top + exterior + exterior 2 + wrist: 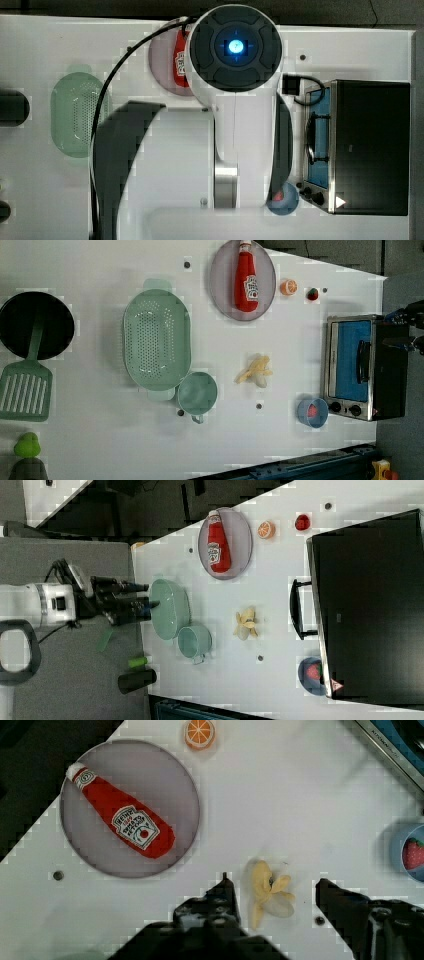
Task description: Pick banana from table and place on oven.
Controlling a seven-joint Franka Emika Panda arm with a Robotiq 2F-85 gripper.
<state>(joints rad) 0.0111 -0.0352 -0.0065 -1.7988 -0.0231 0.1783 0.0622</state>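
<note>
While the banana (267, 892) lies untouched on the bench (100, 440), between the cup (197, 394) and the oven (362, 367), no stage of the task is complete. The claw (272, 905) hangs above it, jaws spread and empty. Descent, grasp, lift and placement on the oven top all remain outstanding.

Banana (255, 371) on table (100, 440), between colander (157, 333) and oven (365, 367)

top view overhead, side views (wrist nearest)
</note>
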